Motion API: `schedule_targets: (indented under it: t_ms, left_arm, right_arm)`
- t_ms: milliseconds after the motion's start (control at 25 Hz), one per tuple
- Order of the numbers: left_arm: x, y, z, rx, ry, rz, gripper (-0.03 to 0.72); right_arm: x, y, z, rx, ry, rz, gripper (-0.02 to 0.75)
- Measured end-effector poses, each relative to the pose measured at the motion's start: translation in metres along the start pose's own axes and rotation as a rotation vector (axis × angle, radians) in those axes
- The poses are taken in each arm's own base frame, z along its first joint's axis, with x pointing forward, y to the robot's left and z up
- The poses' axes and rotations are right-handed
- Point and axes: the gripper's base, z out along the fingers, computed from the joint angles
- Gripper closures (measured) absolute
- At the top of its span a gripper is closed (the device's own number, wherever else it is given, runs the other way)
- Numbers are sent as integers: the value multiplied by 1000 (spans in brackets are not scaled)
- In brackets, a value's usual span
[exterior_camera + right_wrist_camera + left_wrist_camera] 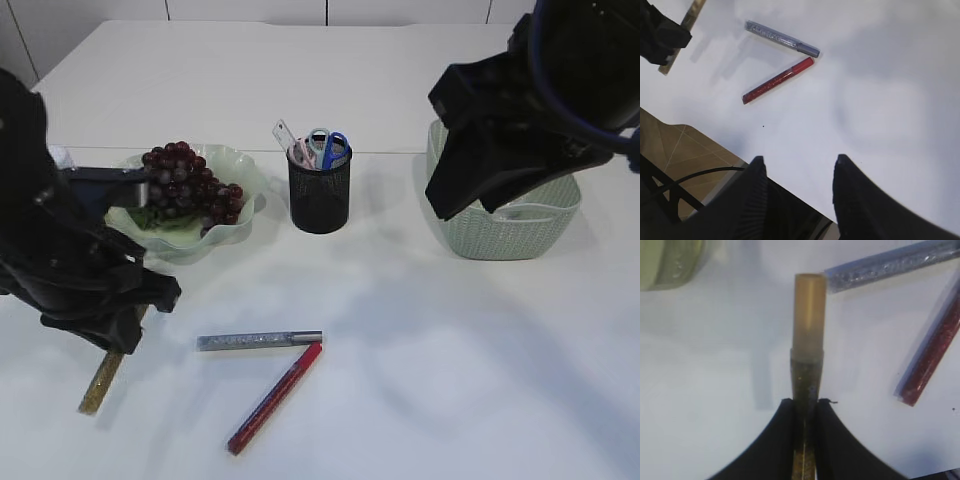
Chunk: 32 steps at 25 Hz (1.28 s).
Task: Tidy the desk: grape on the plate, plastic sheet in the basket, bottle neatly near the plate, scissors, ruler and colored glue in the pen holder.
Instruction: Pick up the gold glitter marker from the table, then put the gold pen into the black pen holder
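My left gripper (805, 401) is shut on a gold glitter glue (808, 325), which sticks out below it over the table's front left (102, 382). A silver glue (258, 340) and a red glue (275, 397) lie on the table, their ends nearly touching. Grapes (186, 185) rest on the green wavy plate (243, 168). Scissors (331, 146) and a ruler (284, 132) stand in the black mesh pen holder (319, 200). My right gripper (799, 161) is open and empty, raised by the basket (505, 238). The bottle is mostly hidden, and the plastic sheet is hidden.
The table's front edge and the floor show under my right gripper in the right wrist view. The right arm (500, 130) covers much of the basket's top. The left arm (60, 250) hides the plate's left side.
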Motion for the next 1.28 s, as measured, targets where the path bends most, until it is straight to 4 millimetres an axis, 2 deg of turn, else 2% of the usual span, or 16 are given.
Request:
schedule_targets:
  t_ms: [200, 320, 400, 680, 800, 1040, 1280]
  left_arm:
    - [16, 5, -31, 56, -203, 11, 623]
    - [26, 11, -41, 64, -335, 45, 623]
    - [34, 16, -40, 63, -419, 78, 623]
    - [53, 22, -17, 114, -648, 162, 623]
    - [50, 19, -19, 149, -772, 215, 623]
    - [37, 7, -37, 250, -1043, 309, 622]
    - [23, -4, -35, 362, -1223, 327, 622]
  right_arm:
    - [0, 0, 0, 0, 0, 0, 389]
    - [0, 0, 0, 0, 0, 0, 389]
    - [0, 0, 0, 0, 0, 0, 389]
    - [0, 0, 0, 0, 0, 0, 388]
    - [0, 0, 0, 0, 0, 0, 388]
    - [0, 0, 0, 0, 0, 0, 388]
    - [0, 0, 0, 0, 0, 0, 388]
